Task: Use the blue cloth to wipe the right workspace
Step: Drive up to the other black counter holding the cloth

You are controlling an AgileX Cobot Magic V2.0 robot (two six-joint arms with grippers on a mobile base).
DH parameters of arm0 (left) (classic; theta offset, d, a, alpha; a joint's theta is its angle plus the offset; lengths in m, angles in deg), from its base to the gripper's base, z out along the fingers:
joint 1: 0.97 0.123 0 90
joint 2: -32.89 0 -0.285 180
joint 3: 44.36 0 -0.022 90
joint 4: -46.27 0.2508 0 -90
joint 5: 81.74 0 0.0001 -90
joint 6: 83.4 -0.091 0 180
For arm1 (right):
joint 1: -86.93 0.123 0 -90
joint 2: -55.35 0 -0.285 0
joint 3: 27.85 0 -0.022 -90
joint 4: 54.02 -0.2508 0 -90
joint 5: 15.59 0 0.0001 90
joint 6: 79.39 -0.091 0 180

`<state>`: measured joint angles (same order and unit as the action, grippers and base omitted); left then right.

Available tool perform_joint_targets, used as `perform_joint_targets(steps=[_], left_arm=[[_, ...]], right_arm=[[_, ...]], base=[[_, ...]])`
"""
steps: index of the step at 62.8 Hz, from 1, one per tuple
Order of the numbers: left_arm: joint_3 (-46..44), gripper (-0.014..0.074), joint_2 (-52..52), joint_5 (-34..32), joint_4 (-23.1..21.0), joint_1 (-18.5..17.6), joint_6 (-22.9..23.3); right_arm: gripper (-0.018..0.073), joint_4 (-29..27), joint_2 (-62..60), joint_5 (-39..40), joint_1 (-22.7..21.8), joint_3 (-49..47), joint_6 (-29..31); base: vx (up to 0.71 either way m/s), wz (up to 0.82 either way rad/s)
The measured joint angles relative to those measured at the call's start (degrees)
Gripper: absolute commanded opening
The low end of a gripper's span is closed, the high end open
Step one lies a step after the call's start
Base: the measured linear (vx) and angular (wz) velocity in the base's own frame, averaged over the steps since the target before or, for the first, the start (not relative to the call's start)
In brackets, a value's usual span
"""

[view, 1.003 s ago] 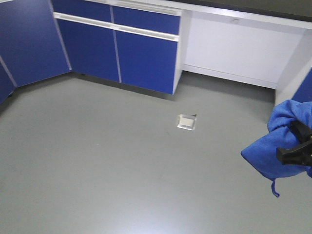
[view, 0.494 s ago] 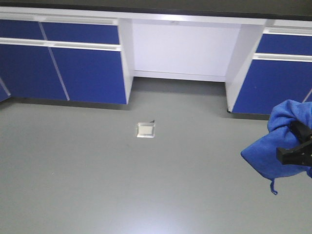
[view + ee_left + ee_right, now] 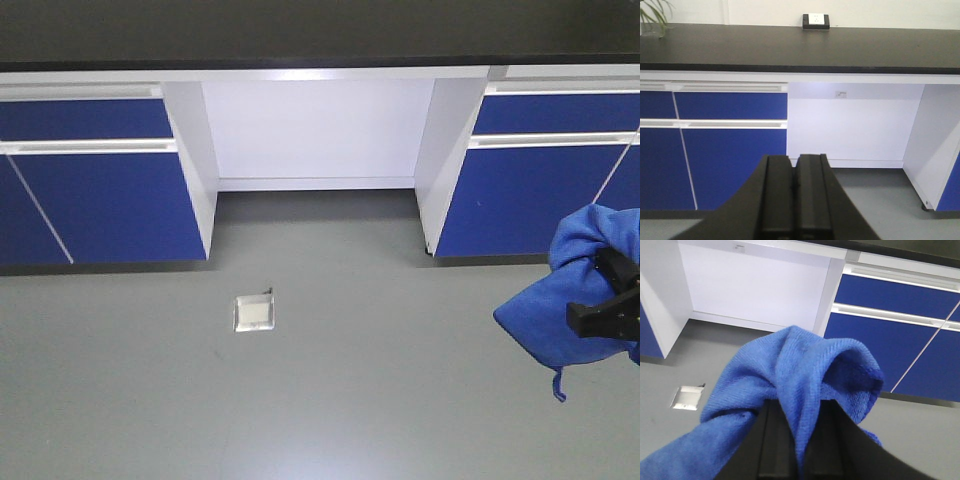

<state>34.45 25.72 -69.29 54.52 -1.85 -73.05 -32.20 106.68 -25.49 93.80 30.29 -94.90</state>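
The left tool (image 3: 794, 167), jaws together, faces the black benchtop (image 3: 790, 50).

cloth (image 3: 790, 365) pinched in right gripper (image 3: 799, 432); benchtop (image 3: 790, 47) ahead and above it, floor plate (image 3: 687, 397) down to its left.

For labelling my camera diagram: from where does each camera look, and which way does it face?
Front view: high on the robot, tilted down at floor and blue cabinets; right claw holding blue cloth at edge.
Left wrist: behind the left claw, roughly level toward the black benchtop; claw shut.
Right wrist: behind the right claw, tilted down; claw grips cloth.
Shared by front and right wrist: floor plate.
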Motion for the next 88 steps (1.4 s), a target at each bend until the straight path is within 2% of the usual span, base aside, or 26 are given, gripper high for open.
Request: perform_joint_targets(steps=[88], left_arm=[[0.0,-0.0006,0.0,0.0,0.0,0.0,0.0]], right_arm=[[-0.0003,0.0,0.0,0.0,0.0,0.0,0.0]], base=[[0.37,-0.02]])
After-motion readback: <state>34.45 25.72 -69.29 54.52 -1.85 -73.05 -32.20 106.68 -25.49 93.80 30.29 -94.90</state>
